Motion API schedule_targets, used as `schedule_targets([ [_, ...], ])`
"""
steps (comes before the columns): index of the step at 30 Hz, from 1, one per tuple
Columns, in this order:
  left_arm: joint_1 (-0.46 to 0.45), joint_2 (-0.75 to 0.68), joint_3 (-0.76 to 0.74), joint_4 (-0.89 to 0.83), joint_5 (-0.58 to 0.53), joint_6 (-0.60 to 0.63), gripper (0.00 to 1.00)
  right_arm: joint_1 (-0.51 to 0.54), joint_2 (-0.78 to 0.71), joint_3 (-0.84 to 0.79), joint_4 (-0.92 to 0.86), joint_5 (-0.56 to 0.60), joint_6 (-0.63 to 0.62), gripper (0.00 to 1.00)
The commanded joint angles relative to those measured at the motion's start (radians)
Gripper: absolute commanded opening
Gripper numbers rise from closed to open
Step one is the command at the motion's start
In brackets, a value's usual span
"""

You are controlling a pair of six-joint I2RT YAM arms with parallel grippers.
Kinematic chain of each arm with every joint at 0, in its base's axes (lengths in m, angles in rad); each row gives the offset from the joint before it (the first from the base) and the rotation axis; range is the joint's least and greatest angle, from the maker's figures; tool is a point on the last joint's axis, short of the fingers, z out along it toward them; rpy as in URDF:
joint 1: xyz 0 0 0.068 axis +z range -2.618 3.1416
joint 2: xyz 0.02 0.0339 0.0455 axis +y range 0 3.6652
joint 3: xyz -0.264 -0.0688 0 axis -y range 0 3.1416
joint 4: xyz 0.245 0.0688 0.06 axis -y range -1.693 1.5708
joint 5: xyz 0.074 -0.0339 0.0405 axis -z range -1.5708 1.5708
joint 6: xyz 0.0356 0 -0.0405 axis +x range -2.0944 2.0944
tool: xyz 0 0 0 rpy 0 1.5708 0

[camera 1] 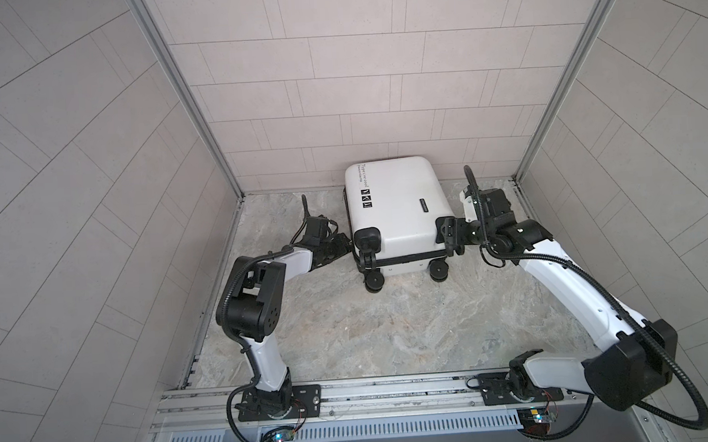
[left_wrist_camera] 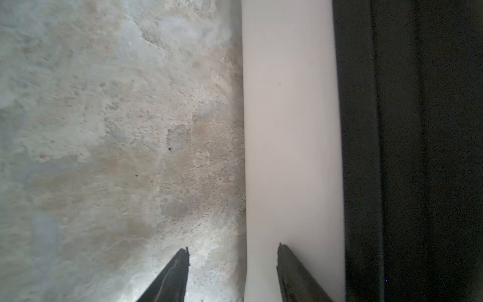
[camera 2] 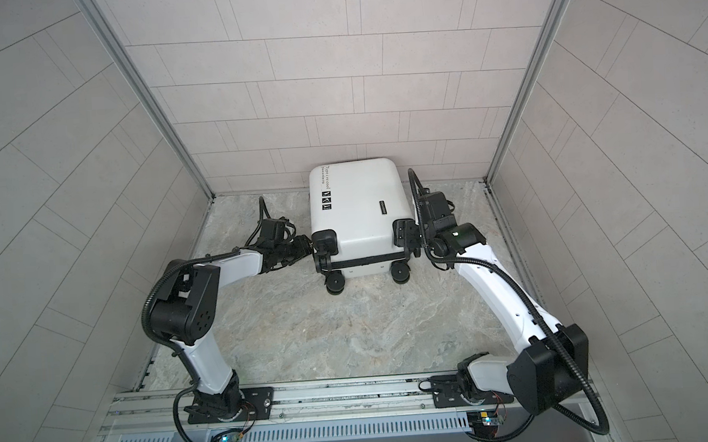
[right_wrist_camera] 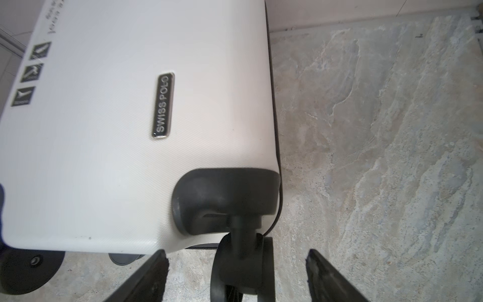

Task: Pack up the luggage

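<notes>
Nearest us the rail (camera 1: pixel 394 390) carries both arm bases, then marbled bench (camera 1: pixel 391 332). We see left claw (left_wrist_camera: pixel 232 251) open at the left side of the luggage (camera 1: pixel 397 211), one finger over white shell, one over bench; right claw (right_wrist_camera: pixel 236 255) open wide, straddling a wheel (right_wrist_camera: pixel 243 264) without pinching it. Luggage lies flat and closed, wheels toward us, far middle of bench, by the back wall (camera 1: pixel 378 83).

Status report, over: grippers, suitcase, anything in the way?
Both open: left gripper beside the suitcase, right gripper straddling a wheel. Suitcase closed, lying flat. No obstruction seen.
</notes>
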Motion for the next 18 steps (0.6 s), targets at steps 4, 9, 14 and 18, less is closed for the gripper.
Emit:
schedule_targets([
  [4, -0.131, -0.049, 0.019, 0.035, 0.035, 0.022, 0.6, 0.003, -0.084, 0.023, -0.024, -0.041, -0.011, 0.86],
  [9, -0.235, -0.026, 0.062, 0.043, 0.008, 0.02, 0.6, 0.016, -0.092, 0.034, -0.046, -0.069, 0.011, 0.86],
  [14, -0.314, -0.022, 0.074, 0.049, -0.032, 0.016, 0.6, 0.045, -0.086, 0.02, -0.054, -0.072, 0.028, 0.86],
  [18, -0.321, -0.085, 0.004, 0.054, -0.075, 0.035, 0.6, 0.083, -0.06, 0.014, -0.071, -0.077, 0.038, 0.87],
])
